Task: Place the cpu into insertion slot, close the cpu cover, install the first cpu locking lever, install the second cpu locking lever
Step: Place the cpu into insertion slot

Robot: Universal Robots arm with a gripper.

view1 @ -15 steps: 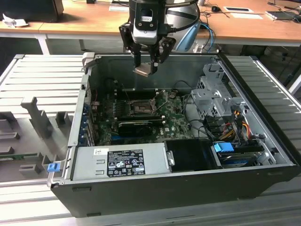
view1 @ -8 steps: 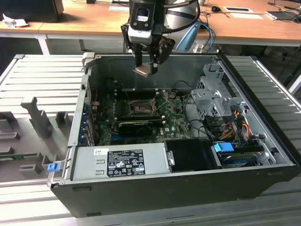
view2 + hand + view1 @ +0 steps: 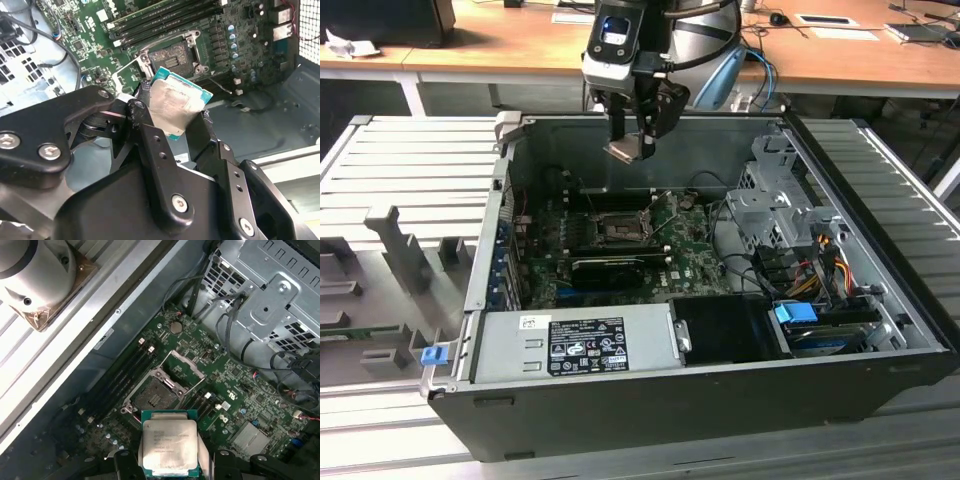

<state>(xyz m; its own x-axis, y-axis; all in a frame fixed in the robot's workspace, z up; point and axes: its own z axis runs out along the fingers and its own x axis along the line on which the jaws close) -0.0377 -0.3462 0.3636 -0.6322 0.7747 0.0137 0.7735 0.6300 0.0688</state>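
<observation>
I have the cpu [image 3: 169, 445] pinched between the two black fingers [image 3: 148, 140], one pressing on each of two opposite edges. Its dull silver top and green border are plain in both wrist views. So the gripper [image 3: 172, 120] is clamped on the chip, with the jaws no wider than the chip itself.

In the exterior view the cpu [image 3: 628, 150] hangs in the air at a tilt under the gripper [image 3: 635, 140], in front of the inner face of the far wall of the open computer case [image 3: 880, 210] and well clear of the board. The arm comes down from the top of that picture with its wrist pointing downward into the case.

Below it, the insertion slot [image 3: 152, 397] lies bare on the green motherboard [image 3: 235, 385], dark centre exposed, with nothing seated in it. The cpu cover [image 3: 184, 366] stands swung up on its hinge at one side of the slot, apart from the chip. From outside, the slot [image 3: 617, 224] sits beneath the gripper, with the raised cover [image 3: 662, 208] towards the exterior view's right of it.

Long memory slots [image 3: 165, 20] run beside the socket. A metal drive cage [image 3: 765, 200] fills the case towards the exterior view's right, and the power supply [image 3: 575, 340] lies along the near wall.
</observation>
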